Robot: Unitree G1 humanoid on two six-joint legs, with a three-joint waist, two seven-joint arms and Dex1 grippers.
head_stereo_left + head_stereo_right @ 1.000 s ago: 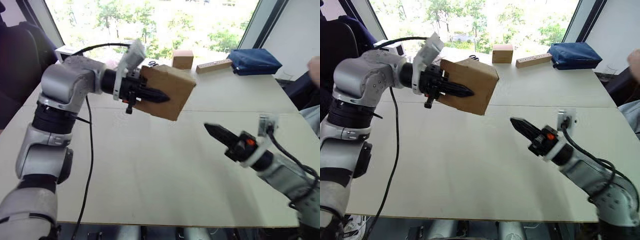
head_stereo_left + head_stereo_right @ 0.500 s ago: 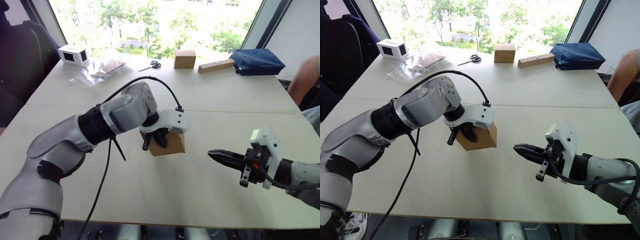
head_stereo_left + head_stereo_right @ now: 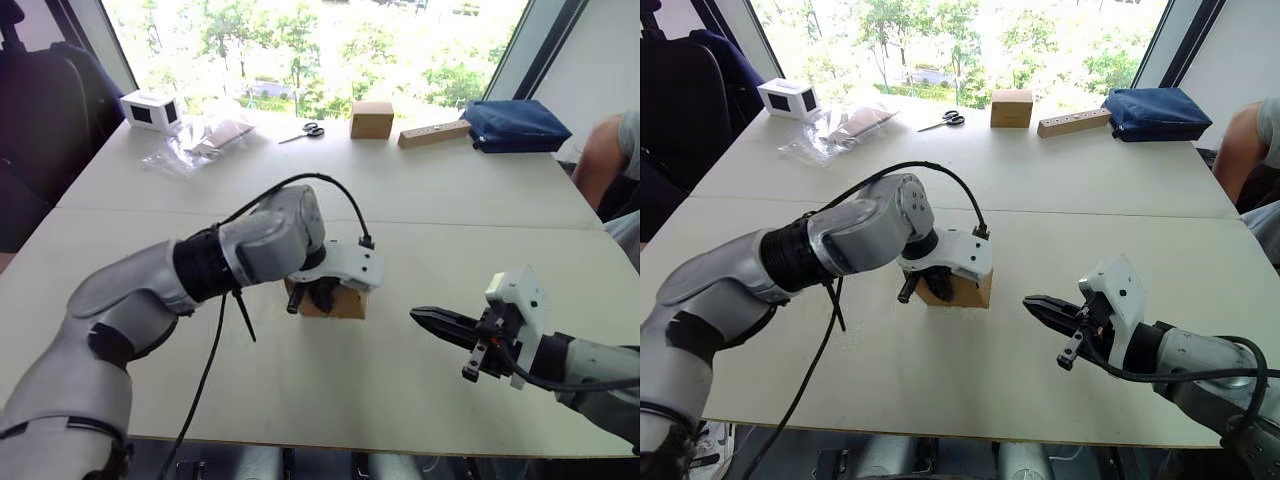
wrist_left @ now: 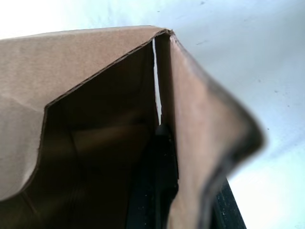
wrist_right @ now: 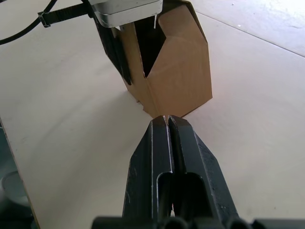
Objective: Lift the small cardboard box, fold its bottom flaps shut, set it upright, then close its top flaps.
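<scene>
Mid-table: left gripper (image 3: 936,284) clamps small cardboard box (image 3: 970,292); right gripper (image 3: 1033,304) apart.

Head stereo pair: looks forward and down over the table (image 3: 470,190) from above, toward the window. Both eyes share the same scene, offset sideways. Left wrist camera: very close, facing into the open box (image 4: 95,95), with one finger (image 4: 157,181) inside it. Right wrist camera: low over the table, looking along the right gripper (image 5: 167,119) at the same box from near.
</scene>
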